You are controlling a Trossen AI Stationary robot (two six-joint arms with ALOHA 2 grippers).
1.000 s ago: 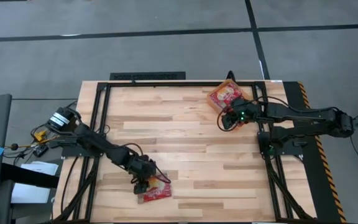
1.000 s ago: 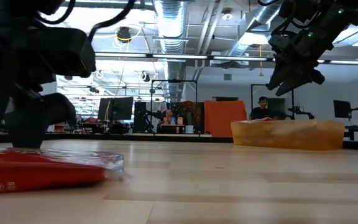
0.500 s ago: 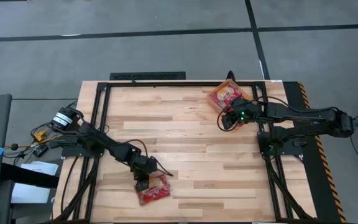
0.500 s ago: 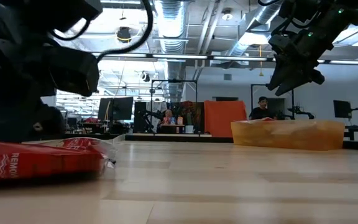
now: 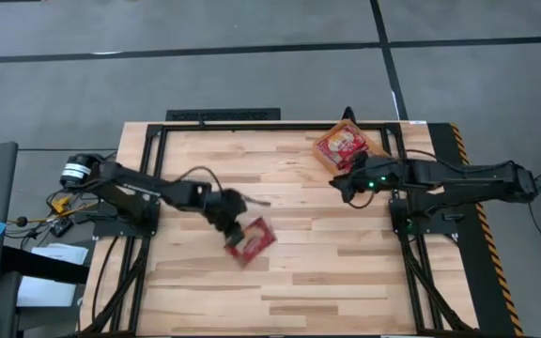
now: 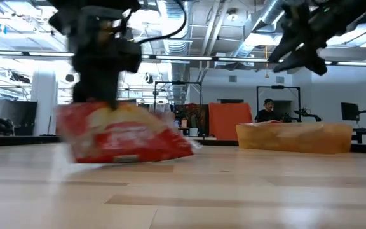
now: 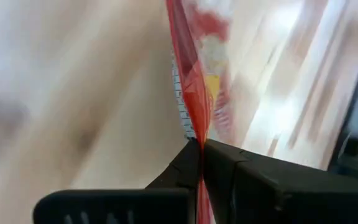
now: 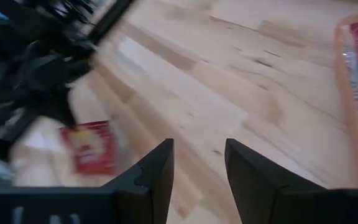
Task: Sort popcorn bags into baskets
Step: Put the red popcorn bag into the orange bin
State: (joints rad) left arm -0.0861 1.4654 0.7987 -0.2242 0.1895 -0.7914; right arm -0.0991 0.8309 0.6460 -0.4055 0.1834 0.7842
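While left claw (image 5: pixel 231 228) pinches popcorn bag (image 5: pixel 253 240), basket (image 5: pixel 378 143) sits well apart.

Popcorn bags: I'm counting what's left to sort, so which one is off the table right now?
The popcorn bag pinched edge-on in the shut left gripper, carried above mid-table. The other bag lies in the orange basket at the far right corner.

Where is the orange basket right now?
In the high view the orange basket sits at the table's far edge on the right side, holding popcorn bags, just beyond the right gripper, far from the left gripper.
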